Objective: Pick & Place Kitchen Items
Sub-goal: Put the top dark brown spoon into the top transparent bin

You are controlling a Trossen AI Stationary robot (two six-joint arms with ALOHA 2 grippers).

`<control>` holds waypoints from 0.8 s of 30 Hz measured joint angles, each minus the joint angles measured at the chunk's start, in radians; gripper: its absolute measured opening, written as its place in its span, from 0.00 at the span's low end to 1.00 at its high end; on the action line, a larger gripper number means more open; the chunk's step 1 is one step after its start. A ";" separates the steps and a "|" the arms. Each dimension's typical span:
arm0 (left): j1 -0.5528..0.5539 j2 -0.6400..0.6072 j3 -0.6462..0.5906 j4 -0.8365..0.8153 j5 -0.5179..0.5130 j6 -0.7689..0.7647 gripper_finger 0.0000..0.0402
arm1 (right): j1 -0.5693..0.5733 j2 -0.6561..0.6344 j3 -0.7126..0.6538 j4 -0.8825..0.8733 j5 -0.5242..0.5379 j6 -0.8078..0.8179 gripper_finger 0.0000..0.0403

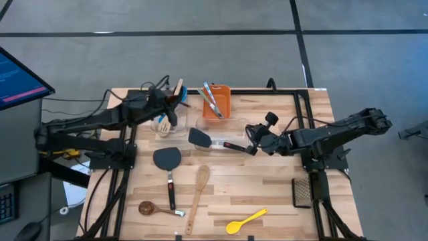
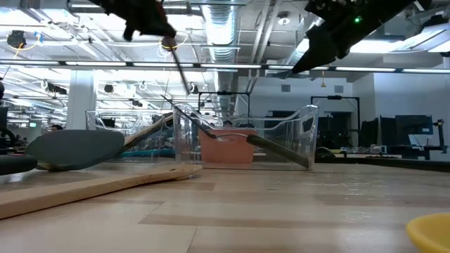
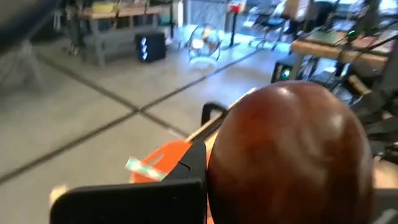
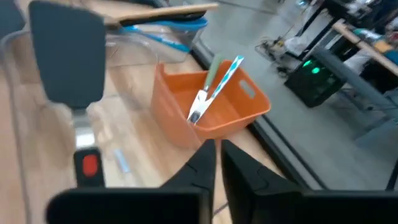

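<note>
The orange bin point(image 1: 218, 102) holds green and blue tools. A black turner point(image 1: 200, 138) leans in a clear tub point(image 1: 212, 137). The left end effector point(image 1: 167, 100) grasps a brown spoon point(image 3: 292, 155) above another tub point(image 1: 167, 124); the right end effector point(image 1: 253, 140) is clenched, empty. Other utensils lie on the surface point(image 1: 267, 194).

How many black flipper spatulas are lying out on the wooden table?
1. One wide black turner lies left of centre, handle toward the near edge. The other black turner leans in a clear tub, handle pointing at the right tool. More may hide in the tubs.
</note>
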 joint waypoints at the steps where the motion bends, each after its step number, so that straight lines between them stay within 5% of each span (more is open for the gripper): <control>1: 0.014 -0.010 0.003 -0.046 0.000 -0.023 0.01 | 0.000 -0.004 0.000 -0.009 -0.016 0.002 0.02; 10: 0.145 -0.025 0.012 -0.257 0.017 -0.164 0.01 | -0.022 -0.005 0.000 -0.017 -0.152 0.008 0.01; 24: 0.322 0.069 -0.003 -0.393 0.263 -0.278 0.01 | -0.039 -0.005 0.000 -0.020 -0.156 0.017 0.00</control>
